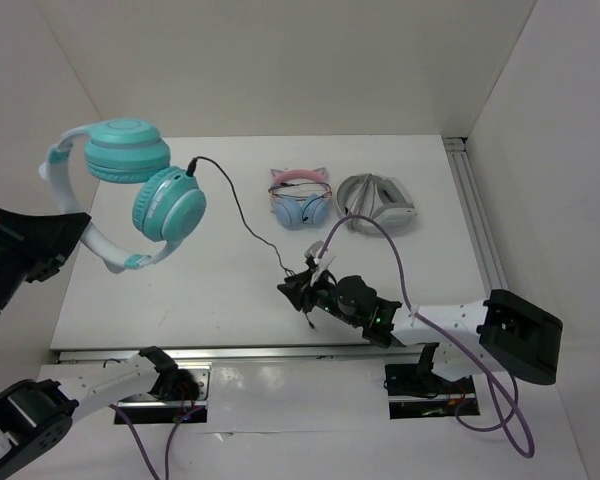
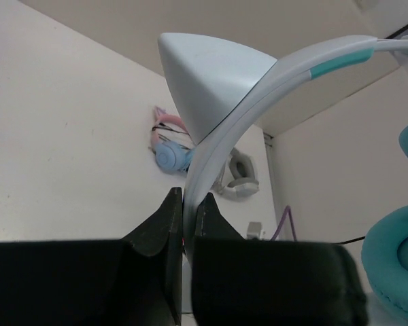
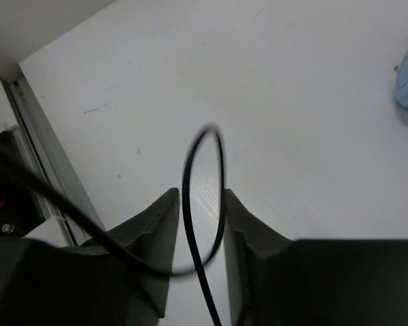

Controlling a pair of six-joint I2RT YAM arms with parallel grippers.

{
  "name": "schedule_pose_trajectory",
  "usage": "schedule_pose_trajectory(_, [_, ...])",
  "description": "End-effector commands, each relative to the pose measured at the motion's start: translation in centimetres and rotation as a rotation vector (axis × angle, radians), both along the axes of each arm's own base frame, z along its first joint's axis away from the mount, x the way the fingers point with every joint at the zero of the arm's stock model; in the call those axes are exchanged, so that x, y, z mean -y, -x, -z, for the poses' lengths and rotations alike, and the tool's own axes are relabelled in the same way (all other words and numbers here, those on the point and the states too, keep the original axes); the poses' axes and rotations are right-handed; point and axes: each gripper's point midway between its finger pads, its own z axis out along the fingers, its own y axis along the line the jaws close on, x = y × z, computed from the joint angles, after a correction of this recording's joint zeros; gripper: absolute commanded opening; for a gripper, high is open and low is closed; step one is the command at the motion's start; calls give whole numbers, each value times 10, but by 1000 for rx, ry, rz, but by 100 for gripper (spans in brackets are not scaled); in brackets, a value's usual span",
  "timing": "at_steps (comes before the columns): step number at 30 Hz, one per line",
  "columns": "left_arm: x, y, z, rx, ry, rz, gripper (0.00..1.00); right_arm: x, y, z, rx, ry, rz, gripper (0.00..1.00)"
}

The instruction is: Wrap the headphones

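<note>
1. The headphones [image 1: 140, 190] hang tilted above the table, at about 10 o'clock in the top view.
2. Two round teal ear cups [image 1: 168, 203] sit close together, one at 11 o'clock of the other.
3. The translucent white headband [image 2: 285, 68] arcs at 9 o'clock of the cups and bears a pointed cat ear [image 2: 211, 88].
4. The thin black cable [image 1: 238, 205], plugged into the lower cup, trails loose toward 4 o'clock, unwrapped.

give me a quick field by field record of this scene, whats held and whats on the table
headphones: teal cups, lifted clear of the table
left jaws: shut on the white headband
cable: thin, black, plugged into one cup, trailing down to the right jaws
right jaws: a cable loop sits between them; pinch unclear
also on table: pink-banded headphones and folded grey-white headphones, side by side at the far side
</note>
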Motion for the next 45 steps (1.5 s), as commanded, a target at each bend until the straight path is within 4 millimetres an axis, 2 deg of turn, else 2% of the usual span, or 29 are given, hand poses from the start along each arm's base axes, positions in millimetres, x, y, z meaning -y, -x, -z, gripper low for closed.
schedule_pose_trajectory(1, [11, -19, -45, 122, 145, -27, 0, -7, 0, -33, 29, -123, -15, 42])
schedule_pose_trajectory(2, [16, -24, -41, 103, 122, -15, 0, -10, 4, -39, 38, -123, -28, 53])
schedule_pose_trajectory(3, [23, -31, -30, 61, 94, -6, 0, -12, 8, -46, 52, -126, -61, 72])
schedule_pose_trajectory(4, [29, -37, -23, 35, 77, 2, 0, -15, 14, -63, 64, -150, -85, 93])
schedule_pose_trajectory(6, [42, -49, -8, -6, 25, 29, 0, -16, 17, -82, 102, -163, -107, 96])
schedule_pose_trajectory(7, [42, -48, -6, -4, 18, 40, 0, -14, 18, -101, 121, -197, -107, 99])
schedule_pose_trajectory(8, [48, -51, 2, -27, -4, 59, 0, -14, 25, -112, 145, -201, -135, 100])
schedule_pose_trajectory(10, [47, -51, 3, -24, -26, 63, 0, -16, 28, -134, 170, -224, -157, 100])
schedule_pose_trajectory(12, [54, -58, 11, -60, -59, 77, 0, -17, 34, -145, 200, -214, -196, 100])
schedule_pose_trajectory(13, [53, -57, 14, -66, -76, 79, 0, -17, 43, -152, 208, -222, -240, 100])
schedule_pose_trajectory(15, [55, -60, 18, -80, -96, 82, 0, -12, 48, -169, 241, -253, -253, 100])
schedule_pose_trajectory(16, [57, -60, 21, -90, -100, 91, 0, -4, 48, -179, 260, -285, -233, 100])
schedule_pose_trajectory(18, [58, -62, 25, -101, -107, 91, 0, -1, 41, -184, 274, -286, -193, 100])
schedule_pose_trajectory(20, [60, -61, 25, -103, -105, 102, 0, -2, 31, -185, 276, -248, -152, 95])
schedule_pose_trajectory(21, [60, -61, 25, -103, -105, 102, 0, -5, 30, -183, 269, -234, -153, 87])
schedule_pose_trajectory(22, [61, -61, 25, -103, -104, 111, 0, -6, 27, -179, 272, -218, -142, 71])
schedule_pose_trajectory(24, [60, -59, 22, -93, -97, 111, 0, -10, 24, -171, 271, -194, -143, 59])
schedule_pose_trajectory(25, [60, -58, 18, -84, -92, 110, 0, -10, 25, -173, 280, -209, -142, 51])
schedule_pose_trajectory(26, [60, -58, 18, -84, -91, 110, 0, -11, 24, -162, 272, -195, -143, 51])
schedule_pose_trajectory(28, [62, -59, 17, -85, -90, 119, 0, -9, 21, -164, 281, -209, -133, 43])
schedule_pose_trajectory(29, [62, -59, 17, -85, -90, 119, 0, -11, 20, -156, 274, -196, -134, 37])
schedule_pose_trajectory(32, [62, -62, 21, -101, -102, 109, 0, -14, 17, -151, 263, -192, -136, 37])
schedule_pose_trajectory(37, [52, -60, 17, -93, -87, 62, 0, -14, 19, -125, 231, -154, -150, 38])
schedule_pose_trajectory(39, [48, -58, 17, -95, -92, 50, 0, -6, 21, -115, 218, -158, -132, 39])
schedule_pose_trajectory(41, [43, -59, 19, -100, -102, 24, 0, 1, 24, -111, 216, -177, -131, 39])
schedule_pose_trajectory(42, [44, -59, 19, -101, -90, 22, 0, 6, 26, -116, 220, -201, -121, 39])
schedule_pose_trajectory(43, [42, -60, 19, -100, -92, 11, 0, 10, 27, -107, 213, -190, -122, 37])
schedule_pose_trajectory(44, [42, -60, 19, -100, -92, 11, 0, 11, 28, -106, 213, -190, -122, 36])
schedule_pose_trajectory(45, [41, -59, 21, -108, -97, 11, 0, 15, 28, -113, 214, -212, -111, 33])
